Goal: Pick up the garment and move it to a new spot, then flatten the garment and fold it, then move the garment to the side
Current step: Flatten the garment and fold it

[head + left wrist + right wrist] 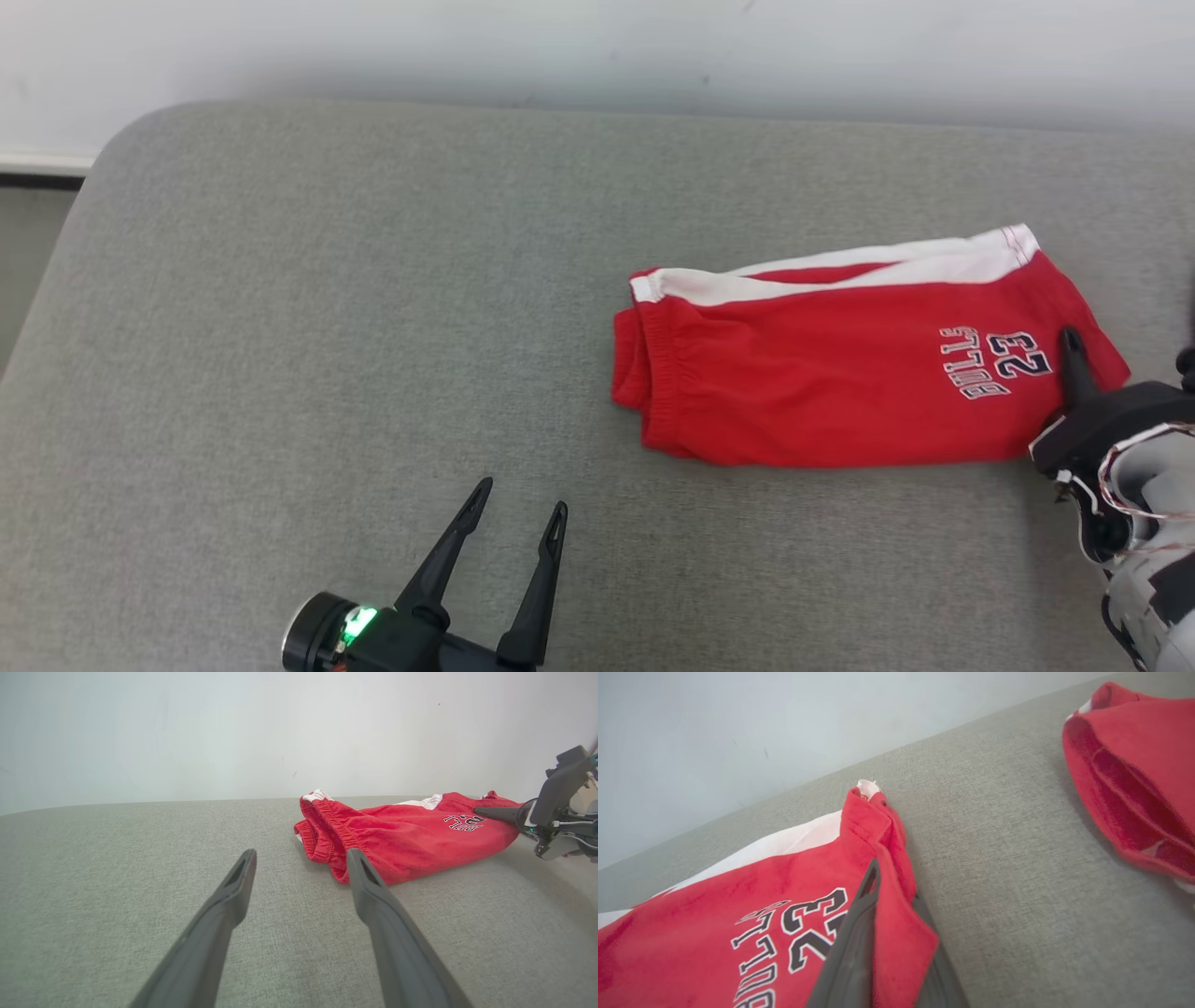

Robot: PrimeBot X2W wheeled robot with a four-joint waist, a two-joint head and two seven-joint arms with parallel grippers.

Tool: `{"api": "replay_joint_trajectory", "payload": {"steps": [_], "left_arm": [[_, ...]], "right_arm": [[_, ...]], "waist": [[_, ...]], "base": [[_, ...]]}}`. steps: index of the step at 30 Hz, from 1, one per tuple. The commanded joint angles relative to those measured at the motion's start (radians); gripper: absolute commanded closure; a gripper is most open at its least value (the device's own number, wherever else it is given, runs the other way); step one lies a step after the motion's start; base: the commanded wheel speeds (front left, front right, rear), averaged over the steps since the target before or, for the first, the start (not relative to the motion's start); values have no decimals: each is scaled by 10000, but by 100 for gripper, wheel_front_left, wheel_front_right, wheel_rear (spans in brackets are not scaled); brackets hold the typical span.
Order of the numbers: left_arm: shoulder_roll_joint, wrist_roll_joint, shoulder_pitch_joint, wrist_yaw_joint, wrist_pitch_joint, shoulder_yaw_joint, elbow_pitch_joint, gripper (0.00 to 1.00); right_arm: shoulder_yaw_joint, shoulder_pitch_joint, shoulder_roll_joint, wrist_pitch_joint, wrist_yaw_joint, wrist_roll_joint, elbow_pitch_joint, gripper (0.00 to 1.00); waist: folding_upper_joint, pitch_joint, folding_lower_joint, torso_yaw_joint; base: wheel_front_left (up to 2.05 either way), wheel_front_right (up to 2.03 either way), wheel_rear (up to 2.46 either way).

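**Item 1. Garment** (822, 373). Red shorts with a white side stripe and a "23" print. They lay doubled over on the grey cushion (327, 327), in its right half and near the pale wall (560, 47). Their long axis ran side to side across my front, with the elastic waistband at the left end and the leg hem at the right end.

**Item 2. My right gripper** (1069, 341). It was pinched shut on the hem corner just beside the print. One finger lay on top of the cloth, and in the right wrist view the other was under it. This arm was much the nearer, already at the garment's right end.

**Item 3. My left gripper** (518, 499). Its fingers were spread wide and held nothing. It hovered over bare cushion, clear of the cloth. The waistband end lay ahead of it and to its right.

**Item 4. Unsorted.** A further fold of red cloth showed at the right edge of the right wrist view. I could not tell whether it belonged to the same shorts.

**Note on handling.** I judged the folding not yet done and the lift of the hem corner to be the step in hand. With a grip on one end only, a drag along the long axis looked likely to keep the fold. A pull across it could have opened the layers unless my left gripper took the waistband.
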Motion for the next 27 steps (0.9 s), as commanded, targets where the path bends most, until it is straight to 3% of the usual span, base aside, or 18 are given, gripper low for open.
{"api": "replay_joint_trajectory", "payload": {"steps": [1,5,15,27], "left_arm": [[40,8,223,-30,-37,8,41,0],[32,2,248,-135,-37,-40,105,0],[7,-133,459,-177,-37,-126,326,0],[-11,-245,648,-77,-37,-93,271,0]], "right_arm": [[-63,202,-82,-41,-9,-83,-90,100],[-278,492,-230,-41,-9,-231,-244,100],[-252,629,262,-43,-9,-802,-1199,100],[852,158,1214,-42,-9,-1851,-2466,100]], "waist": [[-1,-347,0,-353],[-1,-495,0,-501],[-1,-1061,0,-516],[-1,-1371,0,-230]], "base": [[0,0,0],[0,0,0],[0,0,0],[0,0,0]]}}
